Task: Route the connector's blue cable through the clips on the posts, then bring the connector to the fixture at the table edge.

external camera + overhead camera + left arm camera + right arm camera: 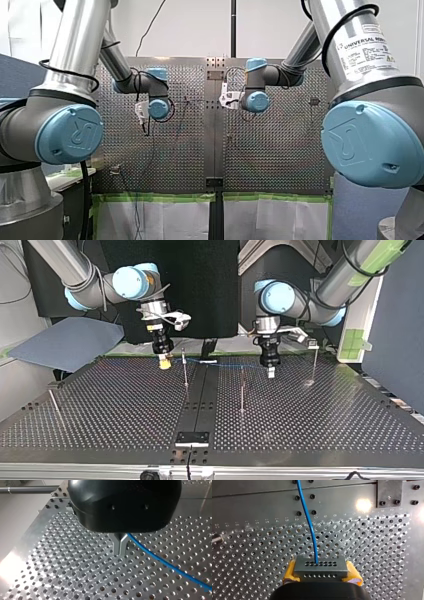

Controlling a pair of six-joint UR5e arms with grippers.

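The perforated table (325, 415) fills the lower part of the top view. My right gripper (164, 361) is at its upper left and my left gripper (270, 372) at upper right. Thin posts (185, 367) stand between them, and the fixture (192, 438) is at bottom centre. My right gripper's yellow pads clamp the connector (320, 567). The blue cable (308, 517) runs from it towards my left gripper's metal fingers (116, 545), which are pressed together. I cannot tell whether they pinch it. I judge routing barely begun. Next I must lower the cable into the nearest clip.

two arms (82, 277) (330, 287), four posts (185, 369) (242, 390) (314, 365) (55, 406), one cable (308, 520)
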